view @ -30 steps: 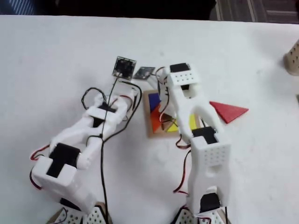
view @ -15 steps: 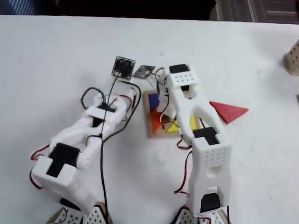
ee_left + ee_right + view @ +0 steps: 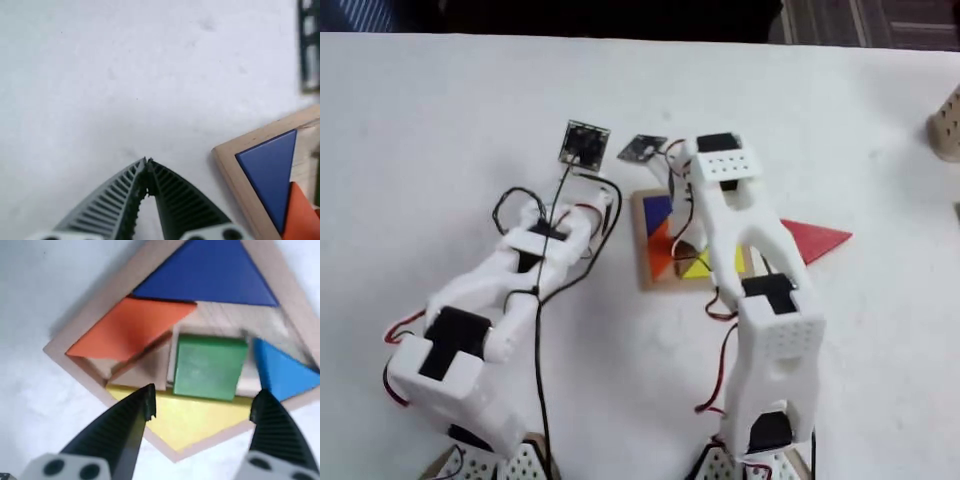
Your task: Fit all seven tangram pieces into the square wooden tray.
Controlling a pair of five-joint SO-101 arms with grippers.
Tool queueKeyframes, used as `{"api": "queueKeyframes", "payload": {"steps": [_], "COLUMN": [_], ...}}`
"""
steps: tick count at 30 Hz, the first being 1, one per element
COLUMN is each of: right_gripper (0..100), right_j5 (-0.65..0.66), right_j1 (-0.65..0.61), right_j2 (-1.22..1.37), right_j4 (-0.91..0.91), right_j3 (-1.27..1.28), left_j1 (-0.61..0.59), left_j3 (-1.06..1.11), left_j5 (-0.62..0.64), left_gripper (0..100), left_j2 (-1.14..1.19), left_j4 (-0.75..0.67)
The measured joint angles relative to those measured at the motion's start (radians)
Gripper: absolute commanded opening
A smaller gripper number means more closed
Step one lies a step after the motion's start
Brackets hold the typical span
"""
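Where right arm [image 3: 732, 235] overhangs tray [image 3: 640, 250], green square [image 3: 209, 366] lies.

White table [image 3: 440, 110]: plain surface, flat. Square wooden tray [image 3: 639, 250] lies flat on it about mid-table, its outer rim in full contact with the top. One red triangle [image 3: 817, 238] lies loose on the bare surface, on the right arm's side of the tray (an arm covers the gap, so contact with the tray cannot be told). Perforated tan object [image 3: 947, 125] stands at the right margin, well apart from both. Two arm bases [image 3: 750, 465] sit side by side at the near edge.
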Motion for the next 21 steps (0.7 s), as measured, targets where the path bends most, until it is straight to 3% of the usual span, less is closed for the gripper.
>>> {"api": "queueKeyframes", "payload": {"steps": [11,17,21], "right_gripper": [30.0,14.1,20.0], "right_j5": [-0.002,0.002,-0.003], "right_j1": [0.037,0.046,0.034], "right_j2": [-0.014,0.106,0.137], "right_j4": [0.000,-0.078,-0.089], "right_j3": [0.000,-0.014,-0.052], "left_j1": [0.000,0.000,-0.005], "left_j3": [0.000,0.000,0.000], "left_j5": [0.000,0.000,0.000], "left_gripper": [2,2,2], "left_j2": [0.000,0.000,0.000], "left_j4": [0.000,0.000,0.000]}}
